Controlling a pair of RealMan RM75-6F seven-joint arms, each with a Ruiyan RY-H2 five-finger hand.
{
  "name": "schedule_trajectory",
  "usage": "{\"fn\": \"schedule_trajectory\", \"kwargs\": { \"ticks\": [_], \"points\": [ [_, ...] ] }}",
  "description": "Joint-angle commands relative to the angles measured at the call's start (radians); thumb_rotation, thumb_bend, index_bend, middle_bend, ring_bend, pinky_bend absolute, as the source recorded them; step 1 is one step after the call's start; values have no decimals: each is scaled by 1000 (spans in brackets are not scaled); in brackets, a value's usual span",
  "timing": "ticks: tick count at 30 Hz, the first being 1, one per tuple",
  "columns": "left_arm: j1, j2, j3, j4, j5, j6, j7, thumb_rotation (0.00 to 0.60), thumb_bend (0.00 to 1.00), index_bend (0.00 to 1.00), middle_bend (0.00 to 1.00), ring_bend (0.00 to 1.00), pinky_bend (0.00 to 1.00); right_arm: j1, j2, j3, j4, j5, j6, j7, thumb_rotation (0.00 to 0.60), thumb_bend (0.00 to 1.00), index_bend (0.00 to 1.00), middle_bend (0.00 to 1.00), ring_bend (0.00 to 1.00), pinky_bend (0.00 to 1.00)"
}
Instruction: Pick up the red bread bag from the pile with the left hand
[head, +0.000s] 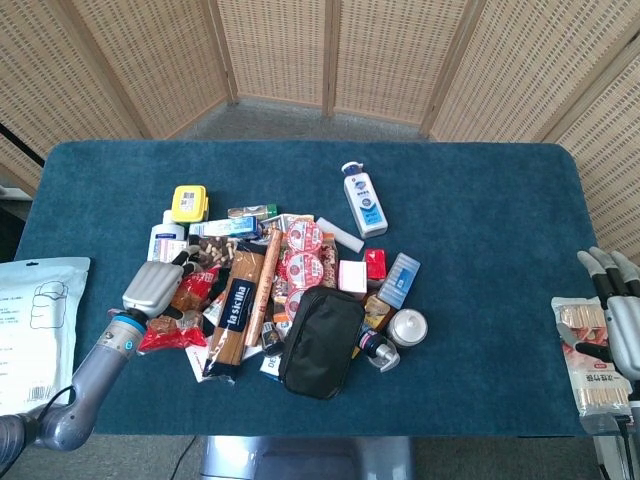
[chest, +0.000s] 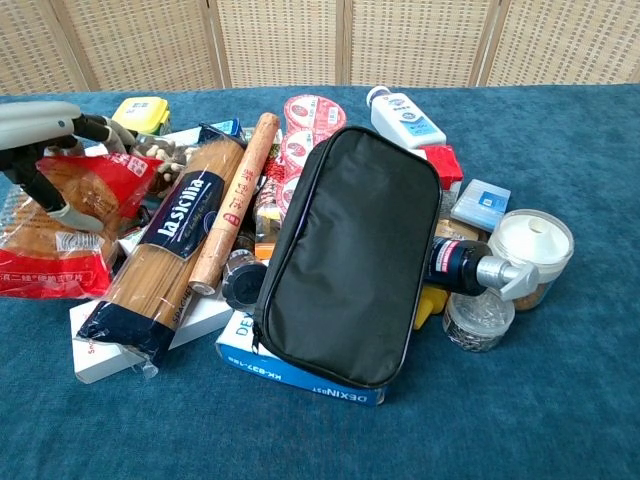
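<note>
The red bread bag (head: 180, 310) (chest: 62, 232) lies at the left edge of the pile, see-through with brown buns inside and crumpled at its top. My left hand (head: 155, 288) (chest: 45, 135) sits on its upper end with fingers curled over the top and the thumb under, gripping the plastic. The bag's lower part still rests on the blue table. My right hand (head: 618, 310) is far off at the right table edge, fingers apart, holding nothing.
Beside the bag lie a dark spaghetti pack (head: 232, 310), a brown tube (head: 265, 280), a black pouch (head: 320, 340), a yellow box (head: 189, 202) and a lotion bottle (head: 364, 198). A white mask pack (head: 35, 330) lies at far left, a pack of bamboo sticks under the right hand.
</note>
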Motion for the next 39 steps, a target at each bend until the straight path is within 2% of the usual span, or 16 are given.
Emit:
{"fn": "schedule_trajectory", "kwargs": {
  "ticks": [1,10,16,20,29,35,39],
  "points": [
    [30,-19,-24,11,47,62,-48,600,548,813,663,935,853,1,0,2,3,-1,-1,3,590,246,0,69,19,135],
    [82,87,-77,-103,104,118,-200,600,548,823,701,942,863,-2,2,2,7,-9,1,13,588,245,0,70,19,136],
    [120,203,-130,-214,150,169,-305,600,541,811,701,941,862,5,2,3,2,-16,-9,9,591,245,0,71,31,135],
    [132,276,-172,-282,166,205,-328,600,536,804,697,940,863,10,-3,2,9,-22,-18,14,590,247,0,72,33,136],
    [156,423,-285,-433,124,265,-401,600,533,799,693,933,863,36,-1,0,69,-42,-77,78,588,244,0,72,33,135],
    [155,466,-342,-489,45,282,-429,600,532,794,690,929,859,70,14,3,139,-73,-132,157,588,245,0,72,34,134],
    [155,482,-365,-490,34,293,-440,600,526,796,690,927,857,83,2,11,156,-80,-135,168,588,244,0,72,33,134]
  ]
}}
